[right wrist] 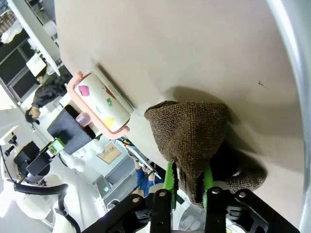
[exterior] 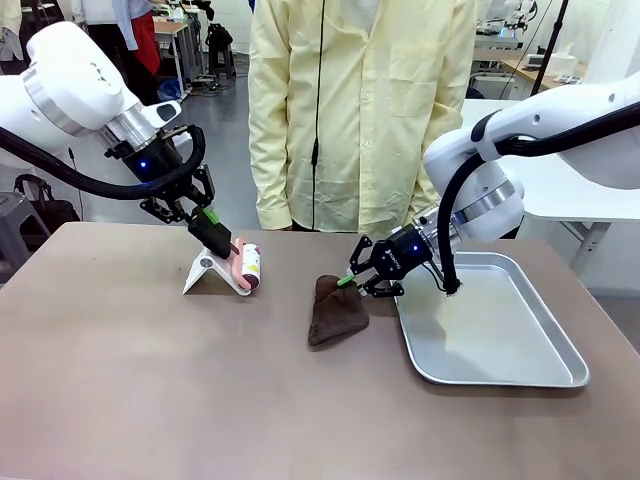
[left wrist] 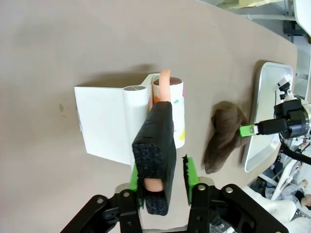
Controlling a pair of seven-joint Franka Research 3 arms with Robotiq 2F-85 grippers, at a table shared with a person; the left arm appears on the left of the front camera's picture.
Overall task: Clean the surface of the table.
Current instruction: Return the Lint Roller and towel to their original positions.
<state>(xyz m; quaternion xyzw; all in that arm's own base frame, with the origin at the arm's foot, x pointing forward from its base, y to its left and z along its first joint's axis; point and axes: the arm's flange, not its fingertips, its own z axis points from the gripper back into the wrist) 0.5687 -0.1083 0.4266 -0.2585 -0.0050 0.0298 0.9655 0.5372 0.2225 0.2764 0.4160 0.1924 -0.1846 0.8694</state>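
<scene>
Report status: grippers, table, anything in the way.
Left gripper open around lint roller handle. Right gripper open around brown cloth. Table: tray at right.

This is a robotics lab or research workshop. Two white robot arms (exterior: 80, 80) work at a taupe table (exterior: 150, 400) in the lower half of the frame. Behind, at upper right, stand white-topped workbenches (exterior: 560, 190) with equipment; at upper left, more desks (exterior: 170, 30) and gear crowd a grey floor (exterior: 225, 150).
</scene>
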